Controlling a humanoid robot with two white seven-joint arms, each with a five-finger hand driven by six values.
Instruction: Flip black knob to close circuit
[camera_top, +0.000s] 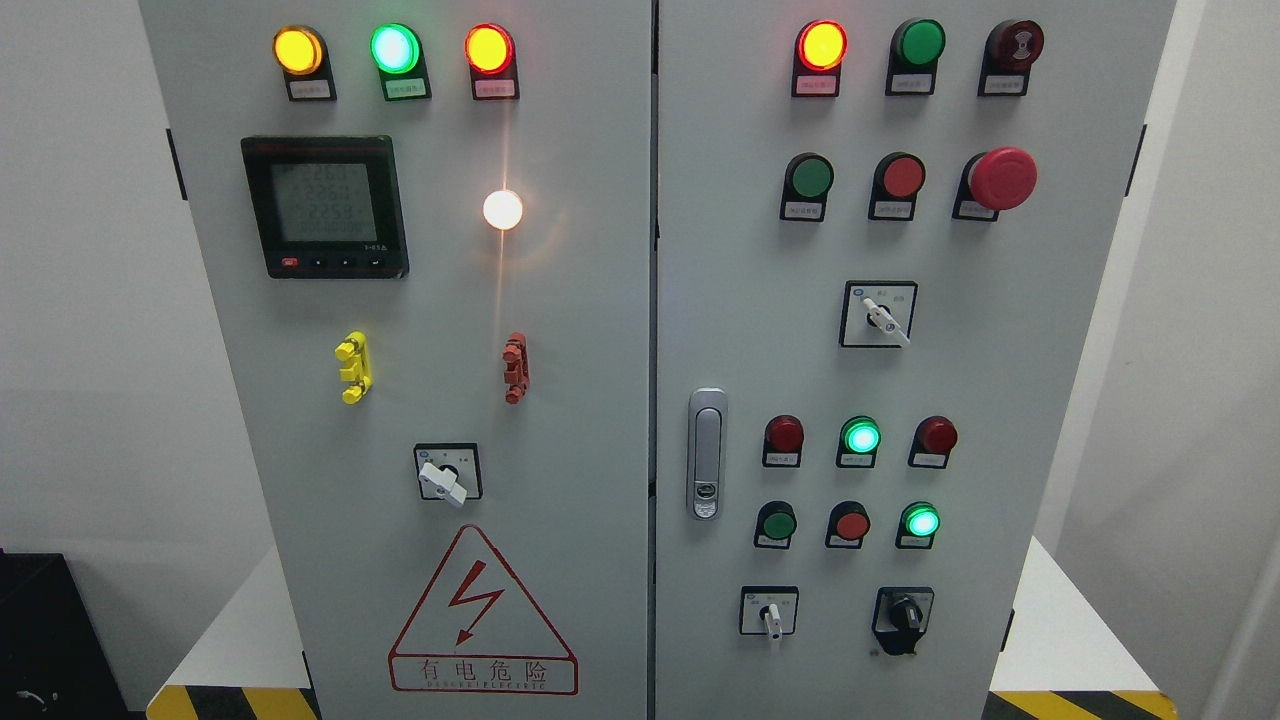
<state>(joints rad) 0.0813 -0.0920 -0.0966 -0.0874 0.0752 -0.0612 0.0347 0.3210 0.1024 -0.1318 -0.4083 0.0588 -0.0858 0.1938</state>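
Observation:
The black knob (904, 617) sits at the lower right of the grey electrical cabinet (600, 300), on its right door. Its handle points roughly down. To its left is a small white-handled selector switch (770, 614). Neither of my hands shows in the head view.
The right door carries a silver door latch (707, 453), rows of red and green buttons, lit green lamps (861, 437), a red mushroom stop button (1000, 179) and a white selector (880, 315). The left door has a digital meter (324, 205), another white selector (446, 478) and a red hazard triangle (483, 615).

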